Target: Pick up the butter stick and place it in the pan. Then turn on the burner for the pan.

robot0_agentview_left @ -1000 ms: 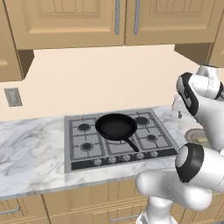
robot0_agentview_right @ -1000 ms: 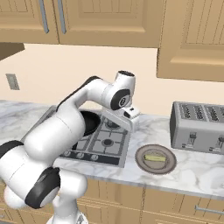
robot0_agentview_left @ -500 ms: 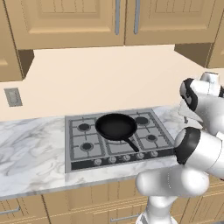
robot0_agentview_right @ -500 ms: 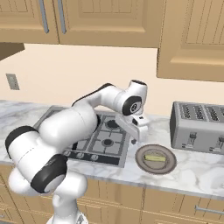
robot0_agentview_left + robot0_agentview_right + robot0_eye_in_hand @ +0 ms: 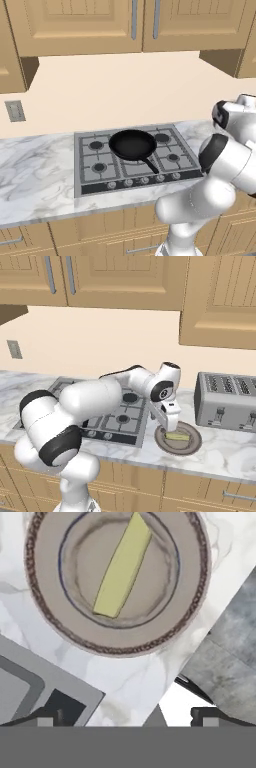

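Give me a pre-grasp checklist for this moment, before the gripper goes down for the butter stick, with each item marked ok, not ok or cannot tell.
1. Butter stick lies free on the plate, nothing on top of it: ok.
2. Gripper jaws open and empty: ok.
3. Gripper above the plate, at its stove-side edge: ok.
4. Gripper centred over the butter stick: not ok; in the hand view the stick sits high, well away from the fingertips.
5. Jaws lined up across the stick's narrow side: cannot tell.
6. Pan sits empty on the stove, ready to take the butter: ok.
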Motion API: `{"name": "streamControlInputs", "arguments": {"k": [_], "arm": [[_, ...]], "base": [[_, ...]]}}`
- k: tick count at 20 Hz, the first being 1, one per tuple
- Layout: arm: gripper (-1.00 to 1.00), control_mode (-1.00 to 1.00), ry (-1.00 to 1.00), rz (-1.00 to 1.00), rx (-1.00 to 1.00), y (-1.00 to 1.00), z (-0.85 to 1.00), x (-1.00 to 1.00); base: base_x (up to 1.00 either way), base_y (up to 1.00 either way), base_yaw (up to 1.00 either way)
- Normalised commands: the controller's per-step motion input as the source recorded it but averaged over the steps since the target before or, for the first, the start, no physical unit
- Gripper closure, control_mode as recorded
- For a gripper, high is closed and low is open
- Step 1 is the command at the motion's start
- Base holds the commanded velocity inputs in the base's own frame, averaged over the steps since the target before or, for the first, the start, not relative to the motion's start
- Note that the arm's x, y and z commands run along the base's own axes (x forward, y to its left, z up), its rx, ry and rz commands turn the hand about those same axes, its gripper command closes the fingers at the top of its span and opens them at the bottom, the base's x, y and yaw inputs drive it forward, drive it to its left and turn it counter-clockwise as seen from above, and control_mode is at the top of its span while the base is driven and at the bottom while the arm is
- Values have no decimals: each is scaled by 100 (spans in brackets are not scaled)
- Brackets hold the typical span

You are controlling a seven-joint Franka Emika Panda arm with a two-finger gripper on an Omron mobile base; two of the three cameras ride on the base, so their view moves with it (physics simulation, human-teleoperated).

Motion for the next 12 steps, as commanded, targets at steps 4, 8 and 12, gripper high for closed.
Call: {"name": "streamControlInputs", "arguments": {"k": [4,8,12], "arm": [[-100,-100,0,-13,-3,-38,-38,2],[-100,-100,0,0,0,-8,-28,24],[-100,-100,0,0,0,-9,-26,32]], "base": [[0,0,0],[0,0,0],[0,0,0]]}}
